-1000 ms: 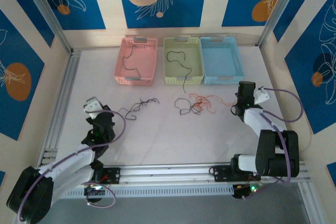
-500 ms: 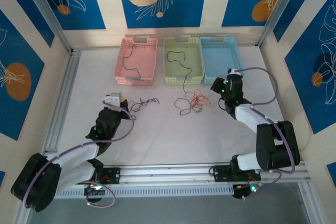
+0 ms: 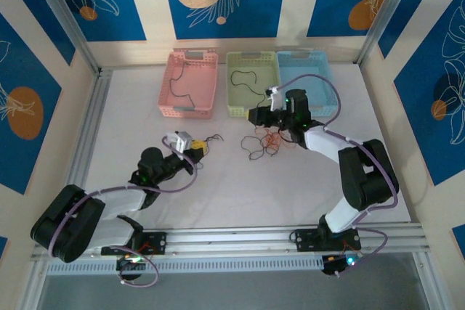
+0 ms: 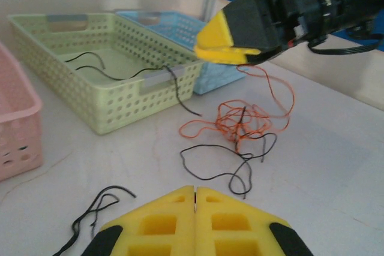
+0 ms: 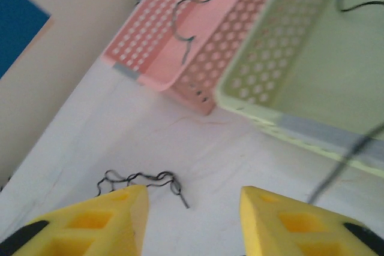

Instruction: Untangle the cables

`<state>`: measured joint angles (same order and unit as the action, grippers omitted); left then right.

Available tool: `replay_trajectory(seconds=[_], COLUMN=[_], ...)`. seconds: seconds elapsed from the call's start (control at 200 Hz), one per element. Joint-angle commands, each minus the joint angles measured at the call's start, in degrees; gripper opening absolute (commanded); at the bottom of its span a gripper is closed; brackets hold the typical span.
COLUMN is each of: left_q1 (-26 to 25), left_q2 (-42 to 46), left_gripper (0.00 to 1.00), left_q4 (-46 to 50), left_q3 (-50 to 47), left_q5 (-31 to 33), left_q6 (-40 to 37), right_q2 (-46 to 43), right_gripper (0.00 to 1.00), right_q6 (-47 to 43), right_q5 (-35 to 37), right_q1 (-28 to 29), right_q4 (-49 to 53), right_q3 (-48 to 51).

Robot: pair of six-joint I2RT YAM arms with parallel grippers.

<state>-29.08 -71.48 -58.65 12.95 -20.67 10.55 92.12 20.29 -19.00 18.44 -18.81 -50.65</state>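
Note:
The loose cables lie mid-table: an orange-red tangle knotted with a black loop, and a black squiggle to their left. In the left wrist view the orange tangle and black loop lie just ahead of my left gripper, which is shut with nothing in it. My left gripper hovers beside the squiggle. My right gripper hovers over the tangle near the green basket, and it is open and empty. The squiggle shows beyond its left finger.
Three baskets line the back: pink and green, each with a black cable inside, and blue. One black cable hangs over the green basket's front wall. Metal rails border the table's left and near edges.
Both arms have swung in toward the middle of the table. The right gripper moved left over the orange tangle and opened. The left gripper advanced to the black squiggle, still shut.

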Motion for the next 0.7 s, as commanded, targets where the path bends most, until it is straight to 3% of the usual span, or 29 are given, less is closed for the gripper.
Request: replay_trajectory(seconds=[0.0, 0.175, 0.475, 0.695], left_q1=[-0.46, -0.62, -0.6, -0.66], left_q2=[-0.48, -0.87, -0.77, -0.77], left_gripper=[0.0, 0.0, 0.0, 0.0], left_q4=[-5.76, -6.39, -5.9, -6.0], left_q3=[1.21, 1.33, 1.42, 1.42], left_q5=[-5.32, -6.13, -5.0, -5.24], left_q6=[-0.12, -0.04, -0.03, -0.08], right_q2=[1.0, 2.1, 3.94, 6.59], right_gripper=[0.51, 0.56, 0.56, 0.56], right_q6=[-4.56, -8.16, -17.68, -20.89], right_q5=[-4.14, -6.88, -18.99, -21.84], right_q1=[1.76, 4.63, 9.7, 12.9], right_q4=[0.99, 0.33, -8.05, -12.36], right_q3=[-1.25, -1.42, 2.45, 3.44])
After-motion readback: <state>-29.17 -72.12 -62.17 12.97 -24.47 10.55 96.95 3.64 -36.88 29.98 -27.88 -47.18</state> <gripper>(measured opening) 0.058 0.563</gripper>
